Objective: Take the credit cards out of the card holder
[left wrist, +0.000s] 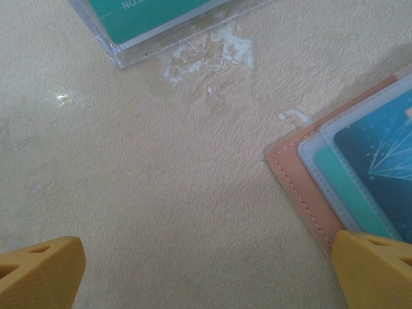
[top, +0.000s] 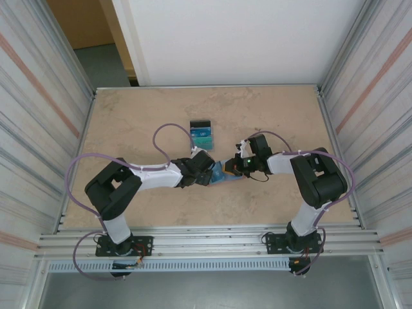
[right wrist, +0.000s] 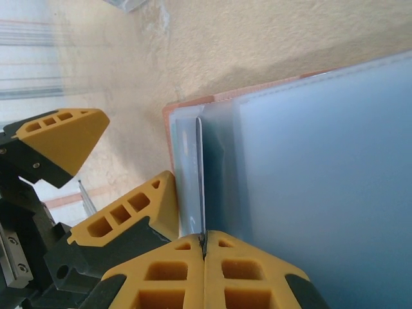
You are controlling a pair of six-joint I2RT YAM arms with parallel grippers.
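While the wallet (top: 223, 172) lies open on the tabletop (top: 129, 122) between the two arms, the right tool (right wrist: 205, 254) is pressed together on the thin end of one card (right wrist: 200, 174), which shows edge-on at a pale blue pocket. Judgement: the pinch is taken at the card's exposed end so it can be drawn straight along the pocket rather than levered out.

The left tool (left wrist: 209, 270) stands wide apart and holds nothing. One of its fingers (right wrist: 129, 215) sits just beside the wallet's leather border, a position that would brace the wallet against sliding with the pull; actual contact cannot be confirmed.

A dark blue card (left wrist: 380, 148) and a teal card (left wrist: 351, 196) are seated in pockets, so extraction is judged incomplete. A clear case (left wrist: 148, 26) with teal contents lies well apart, farther back.
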